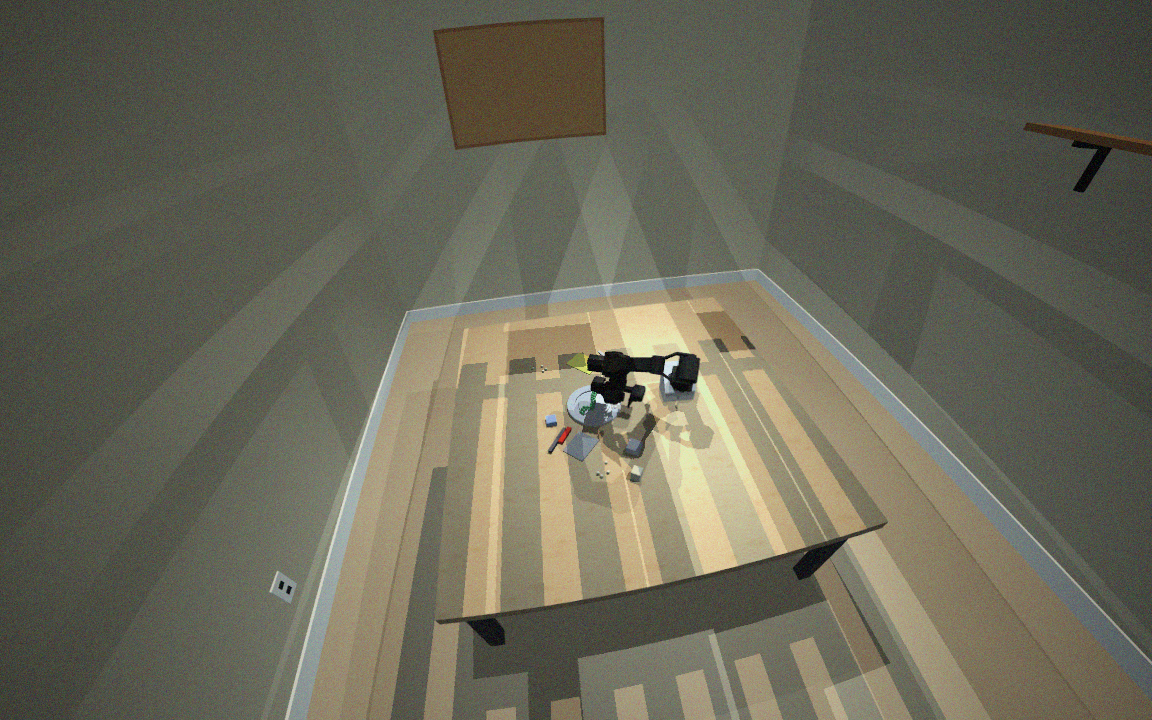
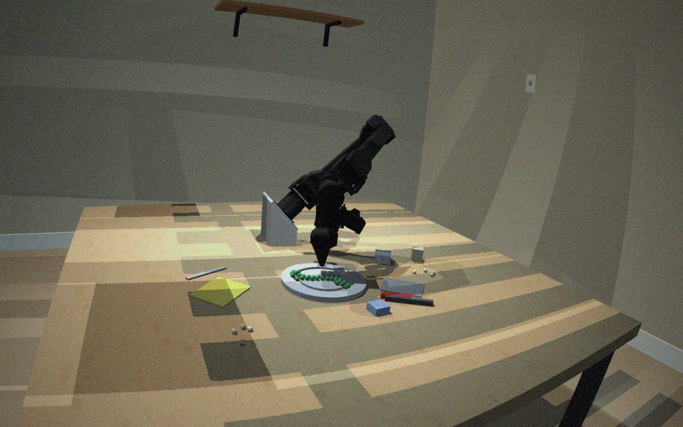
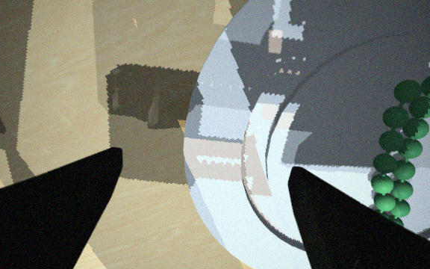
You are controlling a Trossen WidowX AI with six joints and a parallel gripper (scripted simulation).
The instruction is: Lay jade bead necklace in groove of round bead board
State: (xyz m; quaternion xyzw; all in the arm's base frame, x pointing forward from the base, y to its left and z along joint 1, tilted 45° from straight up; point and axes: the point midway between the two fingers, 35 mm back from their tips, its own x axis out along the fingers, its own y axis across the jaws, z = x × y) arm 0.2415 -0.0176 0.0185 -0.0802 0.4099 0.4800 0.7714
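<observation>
The jade bead necklace (image 1: 586,408) (image 2: 320,277) (image 3: 391,140) lies bunched on the round bead board as two close rows of green beads, bent at the ends. It crosses the board's middle, not following the ring groove. The pale grey bead board (image 1: 580,406) (image 2: 293,289) (image 3: 215,213) lies flat on the table. My gripper (image 2: 322,264) (image 3: 207,166) is open and empty, pointing down close over the board's edge on the arm-base side. In the wrist view one finger is over the board near the necklace and the other is outside the board. The right finger hides the necklace's lower end there.
A blue block (image 1: 550,420) (image 2: 377,307), a red and black tool (image 1: 559,438) (image 2: 408,300) and a grey flat piece (image 1: 580,446) (image 2: 402,287) lie beside the board. A yellow sheet (image 2: 220,291), a grey strip (image 2: 206,273), two small blocks (image 2: 382,257) (image 2: 417,254) and small loose beads (image 2: 242,327) also lie around.
</observation>
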